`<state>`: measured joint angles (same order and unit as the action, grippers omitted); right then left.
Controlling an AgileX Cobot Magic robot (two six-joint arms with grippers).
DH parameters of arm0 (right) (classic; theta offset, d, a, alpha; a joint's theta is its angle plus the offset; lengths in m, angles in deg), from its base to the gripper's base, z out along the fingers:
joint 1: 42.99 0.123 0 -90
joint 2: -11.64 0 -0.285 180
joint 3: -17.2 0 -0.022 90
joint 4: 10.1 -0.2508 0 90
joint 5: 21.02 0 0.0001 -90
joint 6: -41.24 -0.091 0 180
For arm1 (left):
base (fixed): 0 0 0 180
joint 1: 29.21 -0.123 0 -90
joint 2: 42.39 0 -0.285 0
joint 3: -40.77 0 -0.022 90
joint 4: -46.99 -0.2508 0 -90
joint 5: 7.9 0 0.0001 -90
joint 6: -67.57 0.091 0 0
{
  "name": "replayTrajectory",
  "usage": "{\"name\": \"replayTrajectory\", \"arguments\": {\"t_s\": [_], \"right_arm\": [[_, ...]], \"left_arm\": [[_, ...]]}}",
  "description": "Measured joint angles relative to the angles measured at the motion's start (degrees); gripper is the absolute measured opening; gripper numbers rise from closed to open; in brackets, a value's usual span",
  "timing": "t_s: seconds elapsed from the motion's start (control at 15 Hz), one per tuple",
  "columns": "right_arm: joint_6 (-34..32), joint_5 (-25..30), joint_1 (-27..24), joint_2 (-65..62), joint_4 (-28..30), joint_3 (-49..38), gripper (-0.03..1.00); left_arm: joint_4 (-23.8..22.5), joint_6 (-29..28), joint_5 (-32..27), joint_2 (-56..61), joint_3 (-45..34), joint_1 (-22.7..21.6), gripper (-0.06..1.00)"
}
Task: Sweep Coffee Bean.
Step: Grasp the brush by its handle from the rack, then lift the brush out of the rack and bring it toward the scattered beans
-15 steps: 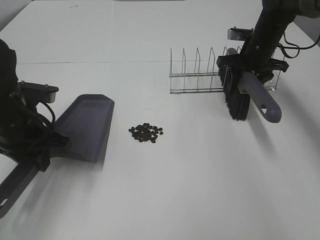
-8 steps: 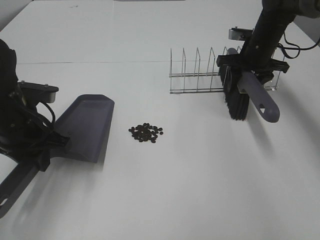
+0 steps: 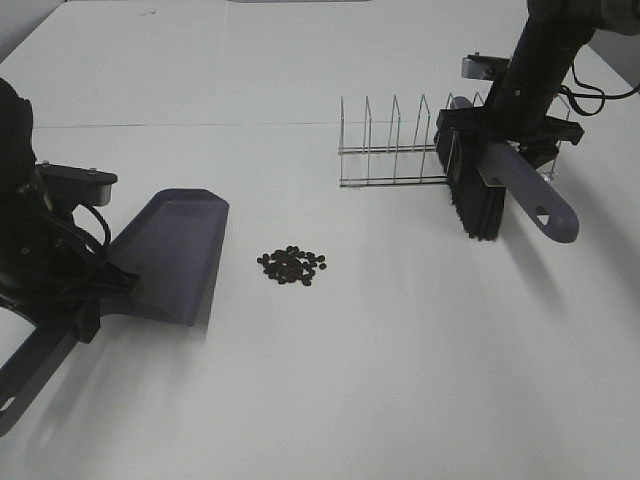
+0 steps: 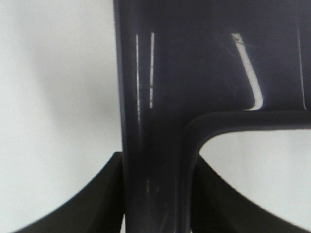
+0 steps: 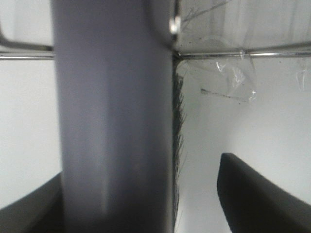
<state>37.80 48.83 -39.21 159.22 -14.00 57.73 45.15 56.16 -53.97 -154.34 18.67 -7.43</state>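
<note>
The coffee beans (image 3: pixel 292 266) lie in a small dark cluster on the white table. The grey dustpan (image 3: pixel 172 255) rests to their left with its open mouth towards them. My left gripper (image 3: pixel 92 292) is shut on the dustpan's handle, which fills the left wrist view (image 4: pixel 155 121) between the two fingers (image 4: pixel 97 204). My right gripper (image 3: pixel 503 135) is partly open around the brush at the right end of the wire rack. The brush's black bristles (image 3: pixel 478 205) point down at the table and its grey handle (image 3: pixel 535 200) sticks out to the front right. The handle (image 5: pixel 112 121) fills the right wrist view.
A wire rack (image 3: pixel 395 150) with several upright dividers stands behind and to the right of the beans; its rods (image 5: pixel 243 53) show in the right wrist view. The dustpan's long handle (image 3: pixel 30 375) runs to the front left edge.
The right gripper has shifted slightly right and back, and the brush handle's free end has swung to the right. The left arm, dustpan and beans have not moved.
</note>
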Motion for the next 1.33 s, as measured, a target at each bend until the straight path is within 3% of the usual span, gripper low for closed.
{"name": "replayTrajectory", "arguments": {"t_s": [0.4,0.53,0.73,1.13,1.33], "right_arm": [[0.0,0.0,0.0,-1.0,-0.1,0.0,0.61],[0.0,0.0,0.0,-1.0,-0.1,0.0,0.53],[0.1,0.0,0.0,-1.0,-0.8,0.0,0.32],[2.2,-0.1,0.3,-2.1,-2.6,-1.4,0.31],[2.2,0.0,0.3,-13.0,-2.9,-12.4,0.31]], "left_arm": [[0.0,0.0,1.2,0.0,0.0,0.0,0.33],[0.0,0.0,1.3,0.0,0.0,0.0,0.33],[0.0,0.0,1.1,0.0,0.0,0.0,0.33],[0.5,0.0,0.2,0.0,0.0,0.0,0.33],[3.9,0.0,0.1,0.0,0.0,0.0,0.33]]}}
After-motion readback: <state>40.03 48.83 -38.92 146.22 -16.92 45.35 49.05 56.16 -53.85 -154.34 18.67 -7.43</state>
